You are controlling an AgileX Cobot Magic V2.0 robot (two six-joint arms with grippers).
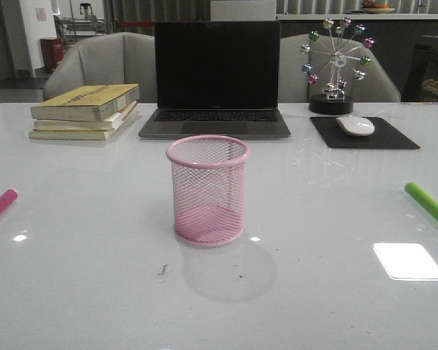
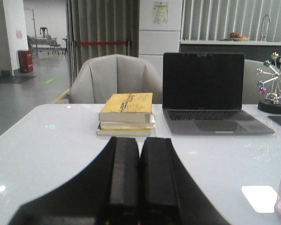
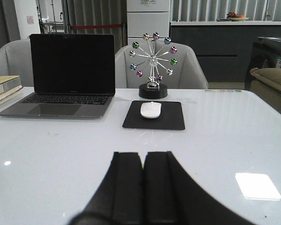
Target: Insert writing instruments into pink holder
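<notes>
Left gripper (image 2: 139,178): black fingers pressed together, no gap visible, nothing seen between them. Right gripper (image 3: 143,183): same, fingers closed flat against each other, though a thin green sliver shows in the seam and you cannot tell what it is. Neither gripper shows in the front view; both wrist cameras look level across the table, so the arms appear well above the table and back.

Judged step: the very start. Pink cylindrical wire-mesh holder (image 1: 207,189) stands upright and empty at the table's centre. Magenta pink marker pen (image 1: 0,207) lies flat at roughly 9 o'clock from the holder, well apart, partly cut by the frame edge. Lime green marker pen (image 1: 428,203) lies flat at about 3 o'clock, also well apart and partly cropped.

Next move, as you would plan it: open a gripper, bring it down over the marker on its own side, close across the barrel. Each pen lies flat, so it will need tipping upright before going into the rim.

Surface: glossy white table (image 1: 95,292), strong ceiling-light glare, faint specks near the holder.

Beyond, toward 12 o'clock: open dark grey laptop (image 1: 216,80), stacked yellow-covered books (image 1: 86,111) at 11, white mouse (image 1: 355,125) on black pad (image 1: 394,137) and a ferris-wheel desk ornament with coloured balls (image 1: 336,62) at 1. Grey armchairs (image 1: 102,62) behind; office interior further back.
</notes>
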